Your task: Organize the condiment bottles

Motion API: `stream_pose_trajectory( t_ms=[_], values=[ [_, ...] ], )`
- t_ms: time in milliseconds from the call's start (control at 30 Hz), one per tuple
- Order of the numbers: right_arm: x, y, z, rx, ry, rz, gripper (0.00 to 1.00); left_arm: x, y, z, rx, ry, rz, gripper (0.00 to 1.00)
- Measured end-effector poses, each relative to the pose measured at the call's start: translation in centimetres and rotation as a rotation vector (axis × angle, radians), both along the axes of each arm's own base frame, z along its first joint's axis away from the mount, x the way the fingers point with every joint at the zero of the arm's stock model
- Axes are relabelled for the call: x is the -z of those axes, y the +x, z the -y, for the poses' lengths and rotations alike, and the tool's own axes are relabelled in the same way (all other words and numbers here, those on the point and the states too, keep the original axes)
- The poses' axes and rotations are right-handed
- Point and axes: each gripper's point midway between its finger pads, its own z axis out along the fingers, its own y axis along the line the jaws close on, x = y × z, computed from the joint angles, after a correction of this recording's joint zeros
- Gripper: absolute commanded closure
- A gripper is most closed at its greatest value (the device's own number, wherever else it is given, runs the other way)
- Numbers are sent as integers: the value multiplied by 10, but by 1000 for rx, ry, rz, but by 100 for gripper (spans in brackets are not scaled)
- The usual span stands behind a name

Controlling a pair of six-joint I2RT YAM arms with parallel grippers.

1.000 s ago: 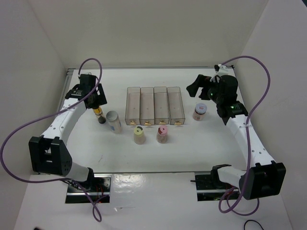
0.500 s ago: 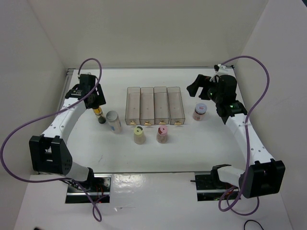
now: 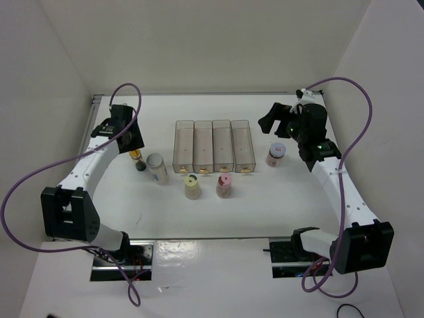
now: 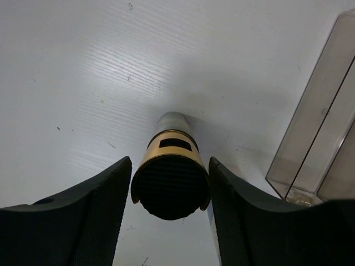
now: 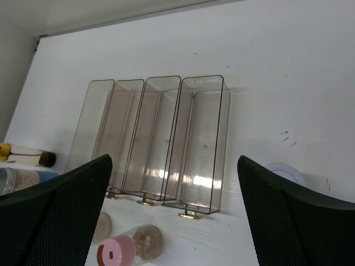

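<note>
- L gripper [image 4: 169,166]: jaws flank the cap of dark bottle [image 4: 171,191], v. close each side; can't tell if clamped.
- R gripper [image 5: 173,183]: jaws spread wide, released, up over table [image 3: 298,199] right of bins [image 3: 213,147].
- White bottle [image 3: 157,167]: just beside dark bottle, left of bins.
- Yellow-lid bottle [image 3: 192,185] & pink-lid bottle [image 3: 224,186]: near side of bins, close to them, apart from each other.
- Red jar [image 3: 275,156]: right of bins, near R gripper.
</note>
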Motion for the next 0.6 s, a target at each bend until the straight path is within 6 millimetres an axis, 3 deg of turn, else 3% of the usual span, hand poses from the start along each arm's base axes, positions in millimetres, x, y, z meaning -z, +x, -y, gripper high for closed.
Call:
stream_pose_trajectory(
  t_ms=[300,467,600],
  values=[
    [0,0,0,0,0,0,2,1,0,0,2,2,-2,85],
    [0,0,0,2,1,0,2,-4,-1,0,9,8,-12,90],
    [2,1,1,6,0,-6,2,-32,14,-1,37,26,31,90]
  ],
)
